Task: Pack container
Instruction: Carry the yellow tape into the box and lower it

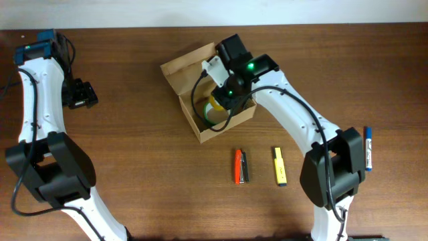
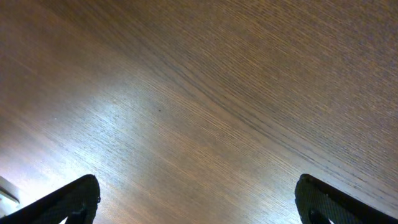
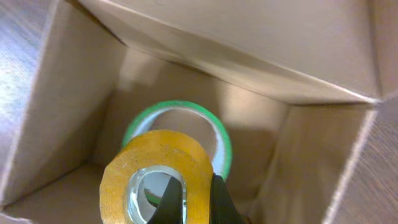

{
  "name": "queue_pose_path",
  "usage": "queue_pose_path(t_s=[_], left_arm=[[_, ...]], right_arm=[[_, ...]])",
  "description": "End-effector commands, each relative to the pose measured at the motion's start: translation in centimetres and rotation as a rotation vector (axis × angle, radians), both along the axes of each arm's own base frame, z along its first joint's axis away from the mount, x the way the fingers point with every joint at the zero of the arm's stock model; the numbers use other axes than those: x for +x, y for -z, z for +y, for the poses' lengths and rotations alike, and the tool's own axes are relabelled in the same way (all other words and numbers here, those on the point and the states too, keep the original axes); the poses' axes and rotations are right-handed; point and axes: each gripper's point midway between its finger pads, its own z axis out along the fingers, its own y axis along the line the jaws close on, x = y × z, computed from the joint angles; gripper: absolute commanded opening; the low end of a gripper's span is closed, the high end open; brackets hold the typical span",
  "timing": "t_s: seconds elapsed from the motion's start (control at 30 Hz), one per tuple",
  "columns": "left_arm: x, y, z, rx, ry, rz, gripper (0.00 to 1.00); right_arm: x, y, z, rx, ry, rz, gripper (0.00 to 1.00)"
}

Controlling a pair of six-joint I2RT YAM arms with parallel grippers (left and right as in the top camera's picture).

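Closest to my right wrist camera is a yellow tape roll [image 3: 155, 163], held by the right gripper [image 3: 193, 198]: one finger is through its hole, the other outside its wall, clenched on the rim. The roll hangs over the open cardboard box [image 3: 59, 99], above a green tape roll [image 3: 176, 106] that lies on the box floor. I can't tell whether the two rolls touch.

From overhead, the box [image 1: 182, 68] sits near the middle of the table [image 1: 134, 154] with its flap thrown open, and the right gripper [image 1: 224, 95] is above it.

I'd call the packing roughly at its midpoint. One roll is in and a second is about to be let go. An orange pen [image 1: 237, 166] and a black pen [image 1: 245, 166] lie side by side near the box, a yellow marker [image 1: 279, 165] is just beyond them, and a blue pen [image 1: 367, 147] is well off to the right. The flap is not closed.

My left gripper [image 1: 81, 94] is far from the box, spread wide with only bare wood between its fingers [image 2: 71, 200].
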Motion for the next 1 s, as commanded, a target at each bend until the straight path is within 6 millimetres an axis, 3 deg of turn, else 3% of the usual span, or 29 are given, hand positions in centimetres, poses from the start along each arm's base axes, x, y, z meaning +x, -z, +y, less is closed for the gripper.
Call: queue_pose_path(t_s=[0.0, 0.27, 0.57, 0.97], left_arm=[[-0.2, 0.1, 0.0, -0.004, 0.013, 0.005, 1.00], [-0.2, 0.1, 0.0, -0.005, 0.013, 0.005, 1.00], [-0.2, 0.1, 0.0, -0.005, 0.013, 0.005, 1.00], [-0.2, 0.1, 0.0, -0.005, 0.013, 0.005, 1.00]], right_arm=[[0.0, -0.3, 0.8, 0.018, -0.028, -0.003, 0.04], [-0.9, 1.3, 0.4, -0.016, -0.034, 0.057, 0.04], [-1.6, 3.6, 1.7, -0.038, -0.066, 0.094, 0.04], [-1.1, 7.6, 2.1, -0.071, -0.066, 0.126, 0.04]])
